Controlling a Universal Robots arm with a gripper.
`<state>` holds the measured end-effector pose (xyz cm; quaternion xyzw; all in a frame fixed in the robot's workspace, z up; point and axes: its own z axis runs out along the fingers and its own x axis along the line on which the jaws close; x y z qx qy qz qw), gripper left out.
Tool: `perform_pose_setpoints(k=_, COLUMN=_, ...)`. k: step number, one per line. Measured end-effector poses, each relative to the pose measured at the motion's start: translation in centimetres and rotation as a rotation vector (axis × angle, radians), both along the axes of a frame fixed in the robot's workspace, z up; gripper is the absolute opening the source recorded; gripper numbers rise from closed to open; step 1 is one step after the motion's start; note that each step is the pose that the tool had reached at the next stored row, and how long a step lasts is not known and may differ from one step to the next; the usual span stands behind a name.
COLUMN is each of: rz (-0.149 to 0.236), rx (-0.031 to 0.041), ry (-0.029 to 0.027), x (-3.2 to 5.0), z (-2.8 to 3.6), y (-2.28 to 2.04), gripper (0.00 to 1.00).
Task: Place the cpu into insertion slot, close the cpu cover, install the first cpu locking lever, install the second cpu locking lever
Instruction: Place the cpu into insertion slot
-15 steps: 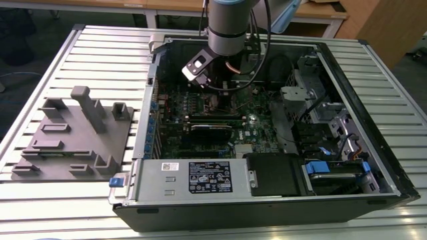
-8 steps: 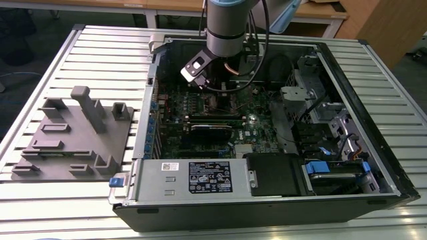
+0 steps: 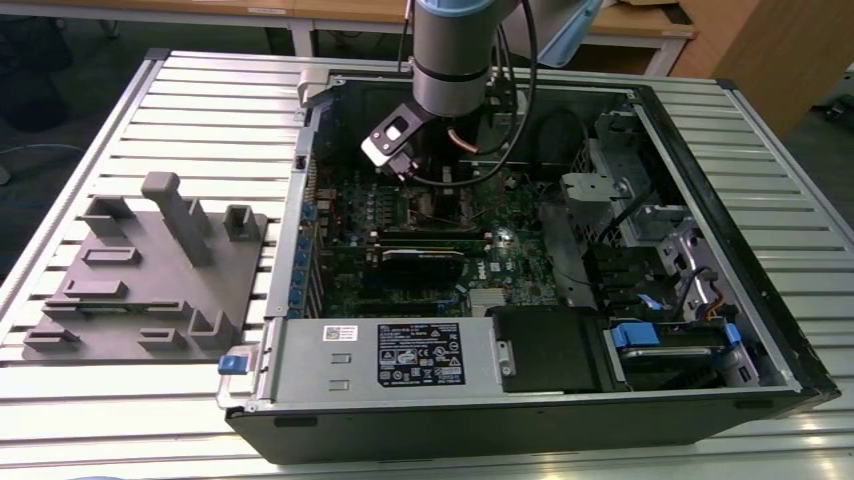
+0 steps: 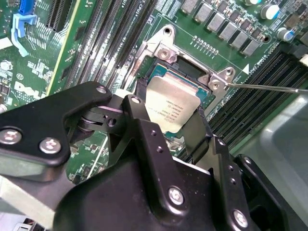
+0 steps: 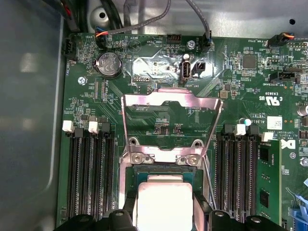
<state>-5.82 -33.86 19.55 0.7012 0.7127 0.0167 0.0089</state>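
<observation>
The cpu [image 4: 172, 107], a small square chip with a dull silver top, sits between my gripper's [image 4: 171, 122] two black fingers [image 4: 140, 126], which are shut on its sides. It hangs right over the insertion slot [image 4: 190, 77], whose dark frame shows around it. In the first wrist view the cpu [image 5: 163, 202] is low over the slot, and the cpu cover [image 5: 171, 98], a thin metal frame, stands flipped open behind it. A thin wire locking lever [image 4: 269, 88] sticks out beside the slot. In the exterior view the arm [image 3: 454, 60] reaches down into the open computer case [image 3: 747, 250].
Black memory slots [image 5: 89, 178] flank the socket on both sides. A grey power supply box [image 3: 400, 355] with a white label lies at the case's near edge, and blue-tabbed drive bays [image 3: 654, 335] beside it. A grey fixture block [image 3: 147, 270] stands on the slatted table at the exterior view's left.
</observation>
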Motion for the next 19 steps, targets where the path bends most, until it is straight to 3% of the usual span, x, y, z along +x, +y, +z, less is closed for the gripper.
perform_pose_setpoints(k=19, rz=0.000, rx=0.0000, ry=0.0000, x=0.10, z=-0.35, y=0.00, gripper=0.54)
